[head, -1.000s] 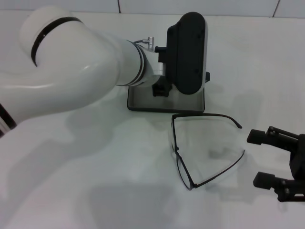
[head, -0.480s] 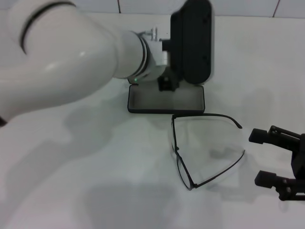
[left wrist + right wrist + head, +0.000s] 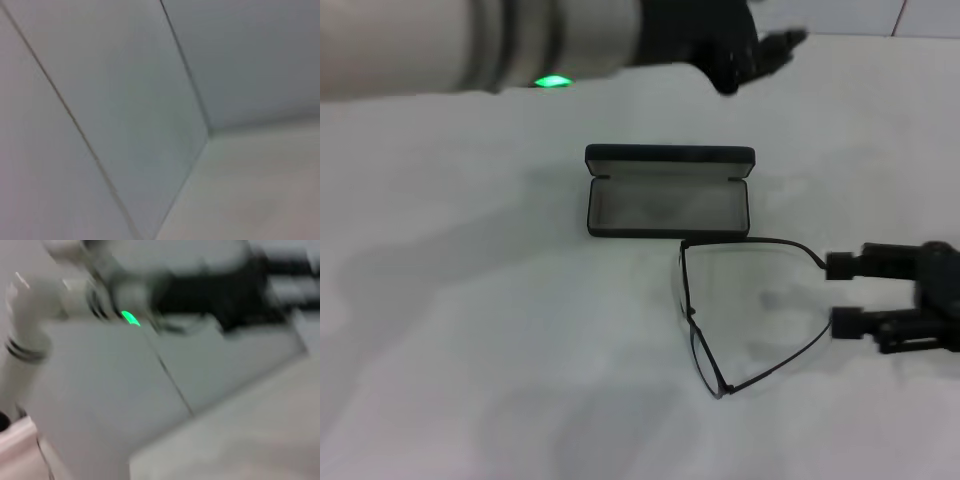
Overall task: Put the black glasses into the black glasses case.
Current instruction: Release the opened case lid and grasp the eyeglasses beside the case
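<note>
Lying unfolded on the white table (image 3: 470, 350), the black glasses (image 3: 705, 330) are seen as a thin black wire frame with clear lenses and two slim temple arms spread toward the robot's right. The front of the frame runs from near the case down toward the robot, and one temple arm lies just beside the case's near edge. The black glasses case (image 3: 668, 192) stands open just beyond the glasses: an oblong matte black clamshell with rounded corners, its grey-lined tray facing up and its lid raised behind. Nothing is seen inside the tray. The right gripper (image 3: 840, 293) is held over the table at the right, its two black fingers (image 3: 847, 265) parted, with the tips of both temple arms appearing near them; whether they touch cannot be told. The left gripper (image 3: 745, 45) is raised at the far side, beyond the case, at the end of the white left arm (image 3: 480, 45), on which a green light (image 3: 553, 82) glows; whether its fingers are open or closed cannot be told. Only blurred pale surfaces are shown in the left wrist view.
</note>
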Robot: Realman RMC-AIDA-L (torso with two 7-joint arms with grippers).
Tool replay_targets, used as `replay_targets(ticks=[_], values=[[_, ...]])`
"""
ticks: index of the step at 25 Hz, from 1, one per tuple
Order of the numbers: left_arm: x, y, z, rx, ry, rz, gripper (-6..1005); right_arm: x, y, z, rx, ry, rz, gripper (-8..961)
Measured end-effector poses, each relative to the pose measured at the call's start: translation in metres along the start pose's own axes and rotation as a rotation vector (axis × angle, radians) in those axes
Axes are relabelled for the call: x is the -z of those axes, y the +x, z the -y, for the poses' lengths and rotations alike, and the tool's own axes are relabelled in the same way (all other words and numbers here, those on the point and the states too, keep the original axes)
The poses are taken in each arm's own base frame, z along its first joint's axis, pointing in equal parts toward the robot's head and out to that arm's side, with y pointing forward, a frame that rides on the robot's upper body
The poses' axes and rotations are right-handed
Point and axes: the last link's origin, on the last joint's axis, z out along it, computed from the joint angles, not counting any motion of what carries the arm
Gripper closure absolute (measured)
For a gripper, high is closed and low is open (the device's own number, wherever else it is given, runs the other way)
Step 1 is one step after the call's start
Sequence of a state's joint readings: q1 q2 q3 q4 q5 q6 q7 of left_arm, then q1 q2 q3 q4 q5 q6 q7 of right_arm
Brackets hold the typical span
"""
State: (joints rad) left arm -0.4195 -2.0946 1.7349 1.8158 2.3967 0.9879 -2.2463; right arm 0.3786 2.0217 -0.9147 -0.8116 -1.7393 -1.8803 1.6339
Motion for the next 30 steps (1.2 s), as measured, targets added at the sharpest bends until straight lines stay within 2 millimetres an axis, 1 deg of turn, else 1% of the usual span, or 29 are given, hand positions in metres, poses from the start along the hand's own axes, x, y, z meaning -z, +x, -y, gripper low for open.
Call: replay_targets(ticks=[1, 2, 3, 5, 7, 8, 9, 11, 13, 17, 18, 19, 23, 26, 30], values=[[0.022, -0.001, 0.011, 0.134, -0.021, -0.146, 568, -0.005, -0.007, 0.002, -0.012, 0.017, -0.081, 103], [0.027, -0.003, 0.012, 0.151, -0.030, -0.171, 568, -0.010, -0.014, 0.004, -0.016, 0.035, -0.151, 106], [0.036, -0.009, 0.015, 0.177, -0.031, -0.207, 567, -0.017, -0.023, 0.006, -0.013, 0.070, -0.255, 108], [0.051, -0.019, 0.017, 0.228, -0.044, -0.278, 573, -0.030, -0.041, 0.006, -0.003, 0.143, -0.405, 113], [0.061, -0.030, 0.020, 0.273, -0.047, -0.313, 585, -0.044, -0.061, 0.003, 0.008, 0.209, -0.527, 119], [0.066, -0.037, 0.021, 0.302, -0.047, -0.326, 591, -0.056, -0.078, 0.001, -0.011, 0.246, -0.608, 121], [0.071, -0.045, 0.023, 0.330, -0.043, -0.333, 597, -0.056, -0.078, 0.001, -0.011, 0.246, -0.608, 124], [0.073, -0.056, 0.024, 0.358, -0.045, -0.336, 609, -0.071, -0.094, 0.000, -0.057, 0.271, -0.680, 129], [0.072, -0.067, 0.023, 0.371, -0.052, -0.335, 621, -0.087, -0.105, 0.002, -0.094, 0.279, -0.725, 130], [0.071, -0.090, 0.017, 0.378, -0.053, -0.328, 638, -0.122, -0.119, 0.013, -0.201, 0.291, -0.808, 132], [0.073, -0.100, 0.016, 0.376, -0.045, -0.321, 641, -0.132, -0.121, 0.018, -0.220, 0.309, -0.832, 133], [0.073, -0.100, 0.016, 0.376, -0.045, -0.321, 643, -0.138, -0.121, 0.022, -0.227, 0.327, -0.849, 134], [0.074, -0.115, 0.019, 0.376, -0.025, -0.308, 646, -0.166, -0.121, 0.032, -0.232, 0.393, -0.919, 136], [0.076, -0.122, 0.023, 0.368, 0.000, -0.303, 646, -0.178, -0.124, 0.034, -0.241, 0.412, -0.932, 138], [0.083, -0.131, 0.026, 0.364, 0.004, -0.292, 646, -0.185, -0.124, 0.035, -0.280, 0.419, -0.941, 140]])
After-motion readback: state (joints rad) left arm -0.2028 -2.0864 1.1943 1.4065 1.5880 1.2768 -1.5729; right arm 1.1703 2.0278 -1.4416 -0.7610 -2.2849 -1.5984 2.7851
